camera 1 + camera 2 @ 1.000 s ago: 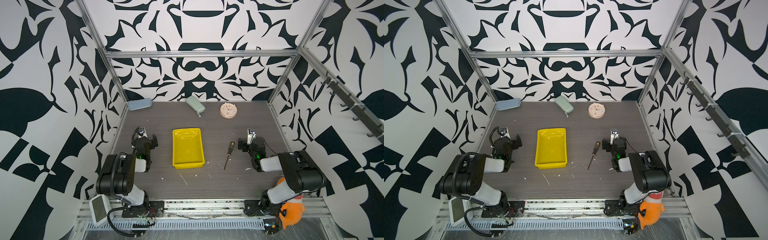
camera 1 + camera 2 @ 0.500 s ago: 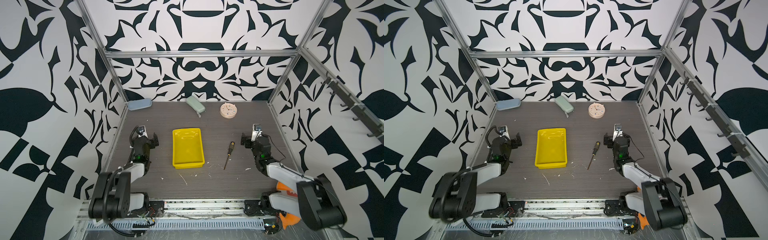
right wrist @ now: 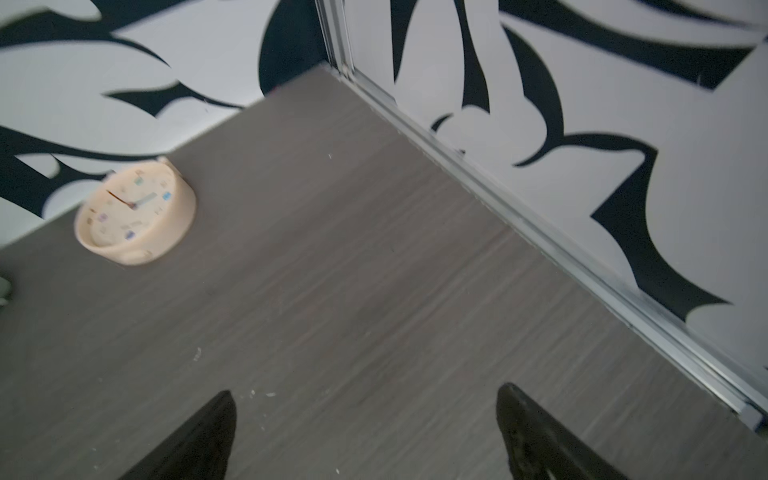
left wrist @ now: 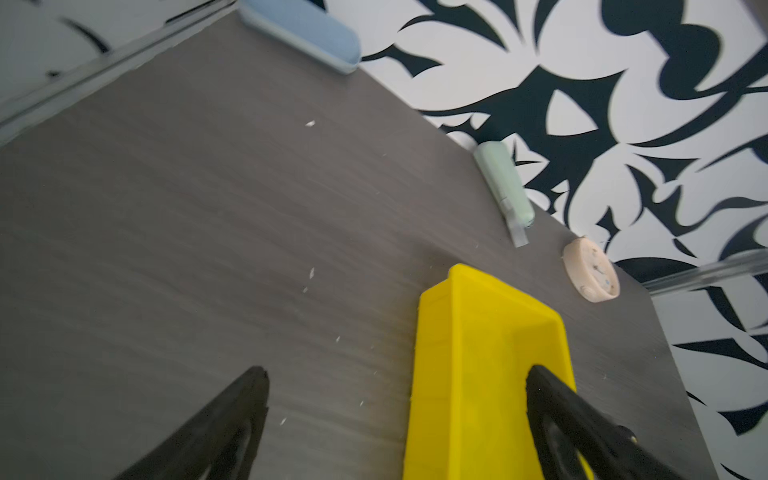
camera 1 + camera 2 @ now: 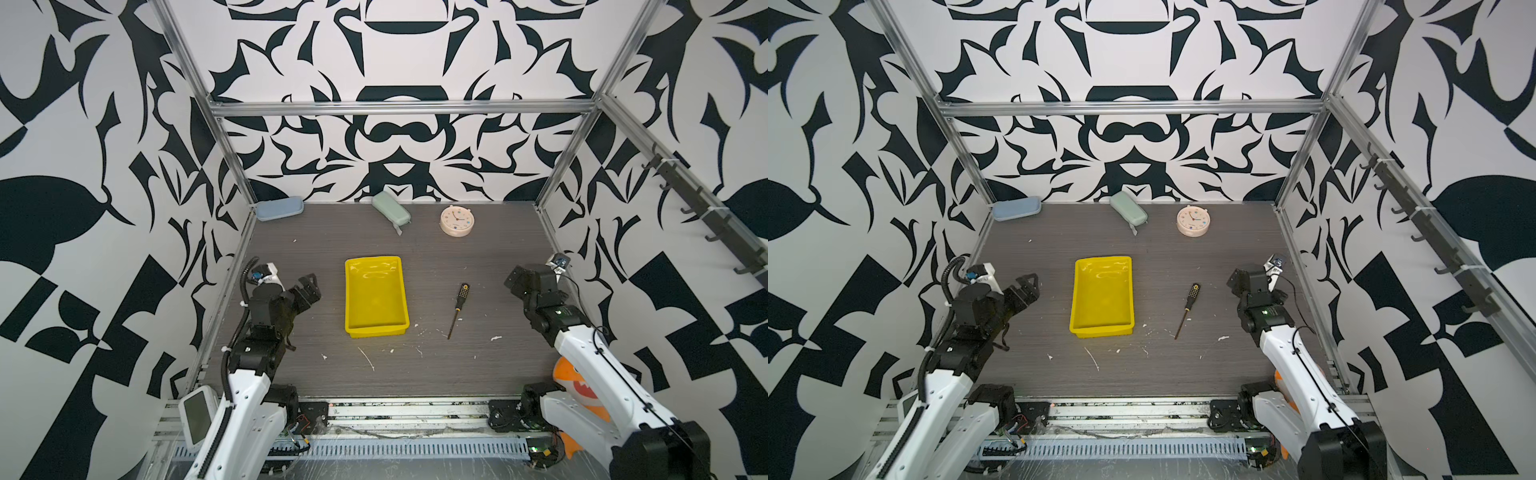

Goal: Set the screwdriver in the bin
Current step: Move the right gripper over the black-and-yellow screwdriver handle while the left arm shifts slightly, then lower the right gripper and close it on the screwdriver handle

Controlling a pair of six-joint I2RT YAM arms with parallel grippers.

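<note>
Slim screwdriver (image 5: 457,309), black handle with yellow dots, yellow collar, thin dark shaft: lies flat on the grey wood-grain table (image 5: 478,253), near the right side of the shallow bright yellow plastic bin (image 5: 376,296) but not touching it. Handle points to the back wall.

Left gripper (image 4: 397,374): jaws apart, nothing between them, left of the bin.

Right gripper (image 3: 365,395): jaws wide apart above bare table.

Round cream clock (image 3: 135,212): dial markings too blurred to read.
</note>
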